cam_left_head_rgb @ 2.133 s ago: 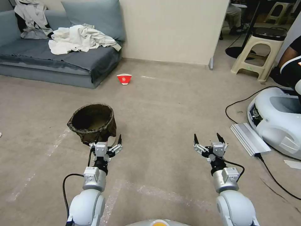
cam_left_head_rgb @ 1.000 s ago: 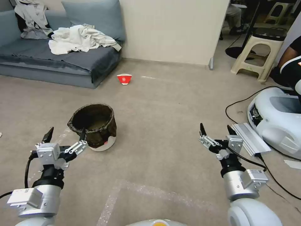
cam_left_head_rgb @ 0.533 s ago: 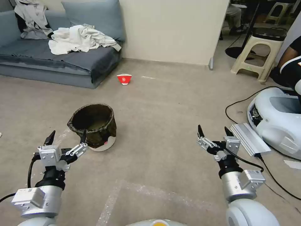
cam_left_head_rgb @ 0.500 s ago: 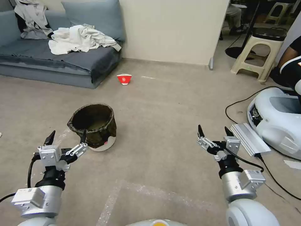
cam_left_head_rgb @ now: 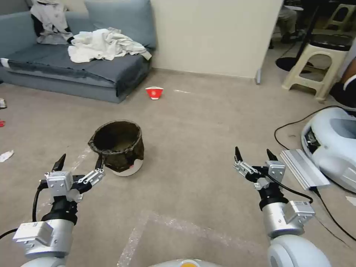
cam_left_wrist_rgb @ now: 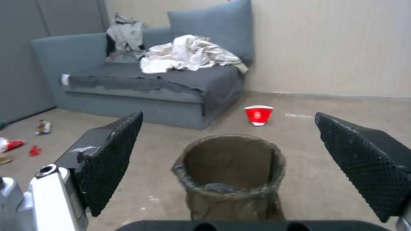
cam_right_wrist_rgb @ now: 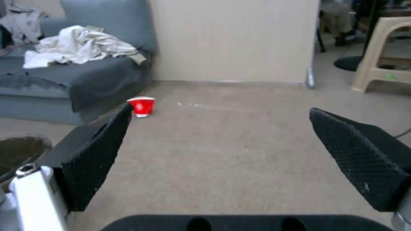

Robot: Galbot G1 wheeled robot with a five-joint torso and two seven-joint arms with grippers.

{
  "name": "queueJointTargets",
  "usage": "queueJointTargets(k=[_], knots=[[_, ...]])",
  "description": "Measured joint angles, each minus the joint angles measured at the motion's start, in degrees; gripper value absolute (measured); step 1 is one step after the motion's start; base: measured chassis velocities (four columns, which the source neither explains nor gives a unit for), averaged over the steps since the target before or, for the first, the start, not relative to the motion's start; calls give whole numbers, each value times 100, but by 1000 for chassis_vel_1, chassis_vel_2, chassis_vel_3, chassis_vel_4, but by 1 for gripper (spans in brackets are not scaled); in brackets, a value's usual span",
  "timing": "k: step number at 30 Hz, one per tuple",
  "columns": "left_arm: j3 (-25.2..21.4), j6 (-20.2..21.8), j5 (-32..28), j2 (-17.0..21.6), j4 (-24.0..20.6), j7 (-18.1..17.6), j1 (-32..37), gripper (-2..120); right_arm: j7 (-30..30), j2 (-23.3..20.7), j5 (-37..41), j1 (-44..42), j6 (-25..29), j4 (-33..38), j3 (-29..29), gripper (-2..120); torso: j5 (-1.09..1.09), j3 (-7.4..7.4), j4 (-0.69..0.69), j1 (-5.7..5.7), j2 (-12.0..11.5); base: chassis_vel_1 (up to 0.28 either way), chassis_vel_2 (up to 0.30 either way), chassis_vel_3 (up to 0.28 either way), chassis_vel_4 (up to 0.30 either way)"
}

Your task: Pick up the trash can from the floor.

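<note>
The trash can stands upright on the floor, a small round bin lined with a crinkled dark bag, its white base with a red mark showing. My left gripper hangs open just short of it and to its left, not touching. In the left wrist view the trash can sits framed between the spread left gripper fingers. Off to the right my right gripper is open over bare carpet with nothing in it. The right wrist view has the right gripper and the trash can rim at its edge.
A red-and-white paper cup sits beyond the bin near a grey sofa with clothes on it. A white machine, a metal bar and black cables lie at right. A beige stool stands far right. Scraps lie at left.
The whole head view has shifted right, so the camera has turned a little left. Both arms have moved up, grippers still open.
</note>
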Motion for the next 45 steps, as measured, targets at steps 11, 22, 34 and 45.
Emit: queueJointTargets(k=[11,22,34,45], knots=[[4,0,1,-10,0,10,-3,100,-10,6,-10,-1,2,-2,-24,100,0,0,0,0,0,59,59,66,52],[18,-94,12,-30,67,14,-14,100,-47,9,-19,5,-1,-29,-90,100,0,0,1,1,0,31,34,40,37],[6,-125,12,-39,70,6,-22,100,-218,12,-31,31,-3,-38,-136,100,0,0,0,0,0,0,0,0,0],[-22,-130,-23,-24,56,-2,-47,100,-234,23,-37,30,13,-43,-130,100,0,0,0,0,0,-34,37,47,-37]])
